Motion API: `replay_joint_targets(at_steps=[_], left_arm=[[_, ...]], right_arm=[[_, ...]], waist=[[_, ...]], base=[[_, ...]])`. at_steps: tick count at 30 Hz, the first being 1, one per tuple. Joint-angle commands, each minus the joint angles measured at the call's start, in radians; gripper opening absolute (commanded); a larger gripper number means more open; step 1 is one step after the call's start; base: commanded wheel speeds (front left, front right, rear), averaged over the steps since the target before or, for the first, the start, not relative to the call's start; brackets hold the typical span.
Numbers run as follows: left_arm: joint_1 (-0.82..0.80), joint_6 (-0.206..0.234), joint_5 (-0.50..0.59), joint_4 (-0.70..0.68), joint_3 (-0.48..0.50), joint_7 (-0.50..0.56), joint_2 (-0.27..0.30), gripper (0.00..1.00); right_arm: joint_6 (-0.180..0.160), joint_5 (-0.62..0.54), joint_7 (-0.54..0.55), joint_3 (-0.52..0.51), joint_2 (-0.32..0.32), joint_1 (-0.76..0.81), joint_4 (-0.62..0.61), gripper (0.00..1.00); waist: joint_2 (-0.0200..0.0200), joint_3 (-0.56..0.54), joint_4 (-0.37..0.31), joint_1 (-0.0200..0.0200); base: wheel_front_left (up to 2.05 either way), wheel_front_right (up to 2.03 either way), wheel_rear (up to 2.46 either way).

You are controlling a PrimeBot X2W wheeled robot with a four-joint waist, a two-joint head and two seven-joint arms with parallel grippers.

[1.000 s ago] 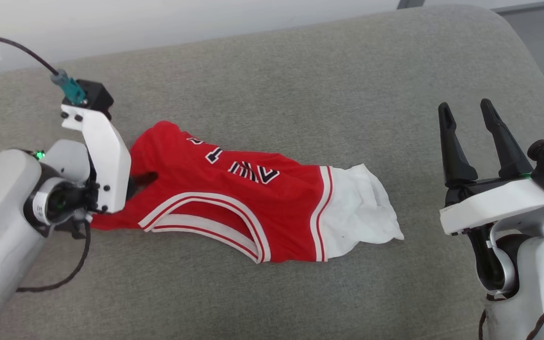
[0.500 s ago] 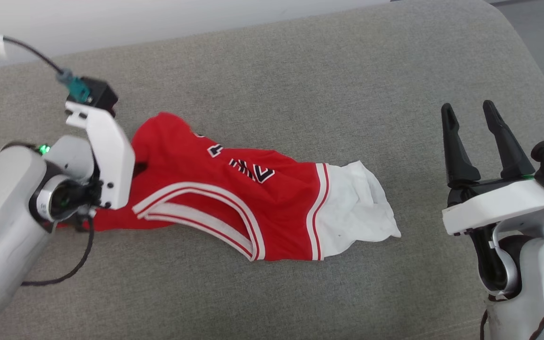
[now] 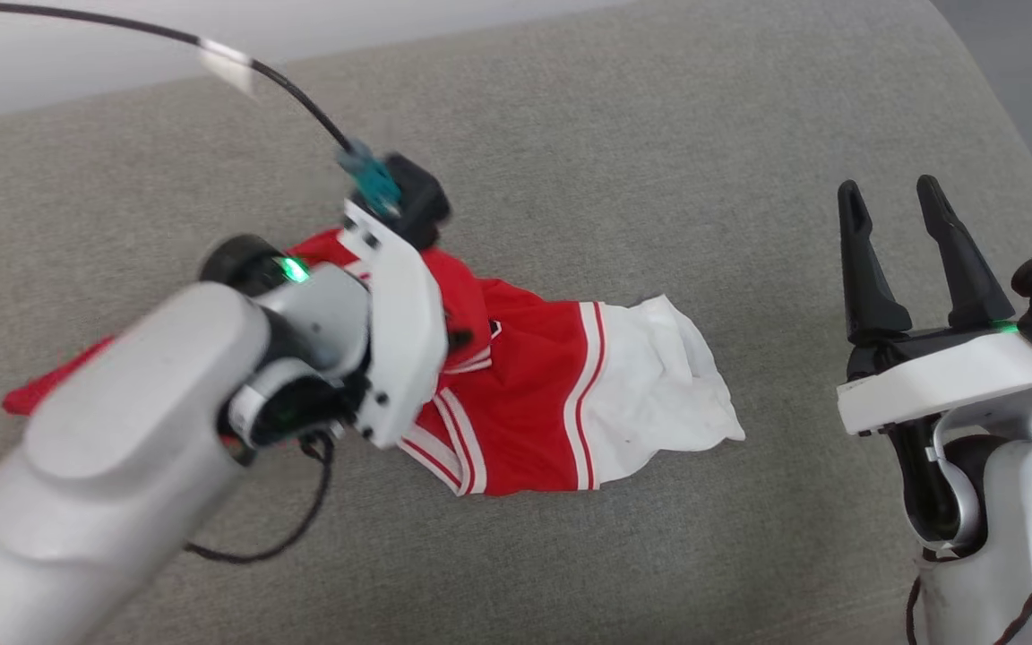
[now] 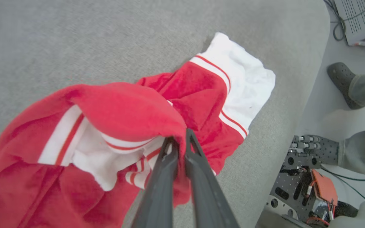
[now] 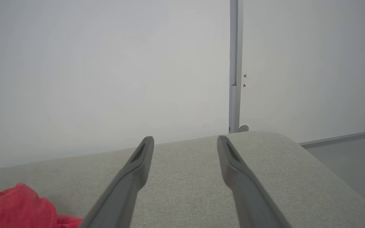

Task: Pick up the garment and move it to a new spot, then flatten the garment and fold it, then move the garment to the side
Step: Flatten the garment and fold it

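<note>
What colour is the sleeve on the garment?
White sleeve, red-and-white striped trim at its seam; clearest in the left wrist view.

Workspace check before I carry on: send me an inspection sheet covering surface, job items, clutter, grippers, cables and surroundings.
Surface: grey fabric cushion with a rounded far-right corner.
Job's things: garment, red with a white sleeve, bunched; one fold is lifted and the white sleeve end lies on the cushion.
Clutter: nothing seen.
Grippers: left gripper shut on a red fold of the garment; right gripper open, holding nothing, off to the cloth's right.
Cables: black cable arcs up from the left wrist; a second black loop hangs below that arm.
Surroundings: pale wall; past the cushion's edge, a person's foot and a perforated metal base.
</note>
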Motion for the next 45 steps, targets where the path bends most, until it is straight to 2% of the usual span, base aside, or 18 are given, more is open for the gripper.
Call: replay_joint_targets(at_steps=[1,7,8,10,11,17,28,33,45], left_arm=[[0.017,-0.006,0.006,0.000,-0.006,0.004,-0.005,0.00],[0.058,-0.029,0.018,0.046,-0.059,-0.008,-0.047,0.00],[0.061,-0.037,0.023,0.058,-0.067,-0.014,-0.051,0.16],[0.062,-0.049,0.028,0.078,-0.077,-0.021,-0.053,0.70],[0.066,-0.053,0.020,0.086,-0.077,-0.023,-0.055,1.00],[0.049,-0.056,-0.033,0.077,-0.051,-0.007,-0.048,1.00],[0.010,0.014,-0.058,0.005,0.002,0.045,0.032,1.00],[0.021,0.027,-0.046,0.048,0.003,0.038,0.050,1.00],[0.056,0.012,-0.074,0.202,0.021,-0.024,0.023,1.00]], right_arm=[[0.000,0.004,-0.009,0.004,0.000,-0.008,0.002,1.00],[0.000,0.015,-0.029,0.021,0.000,-0.021,0.024,1.00],[0.000,0.018,-0.033,0.022,0.000,-0.022,0.029,1.00],[0.000,0.021,-0.037,0.025,0.000,-0.024,0.036,1.00],[0.000,0.023,-0.041,0.025,0.000,-0.024,0.040,1.00],[0.000,0.011,-0.040,0.011,0.000,-0.018,0.051,1.00],[0.000,-0.001,-0.026,0.005,0.000,0.002,0.028,1.00],[0.000,0.002,-0.024,0.017,0.000,0.005,0.020,1.00],[0.000,0.012,-0.025,0.028,0.000,-0.005,0.005,1.00]], waist=[[0.0000,0.009,-0.009,0.0000],[0.0000,0.025,-0.025,0.0000],[0.0000,0.026,-0.025,0.0000],[0.0000,0.027,-0.025,0.0000],[0.0000,0.025,-0.024,0.0000],[0.0000,-0.002,-0.004,0.0000],[0.0000,-0.047,0.017,0.0000],[0.0000,-0.049,0.011,0.0000],[0.0000,-0.018,-0.011,0.0000]], base=[[0.00,0.00,0.00],[0.00,0.00,0.00],[0.00,0.00,0.00],[0.00,0.00,0.00],[0.00,0.00,0.00],[0.00,0.00,0.00],[0.00,0.00,0.00],[0.00,0.00,0.00],[0.00,0.00,0.00]])
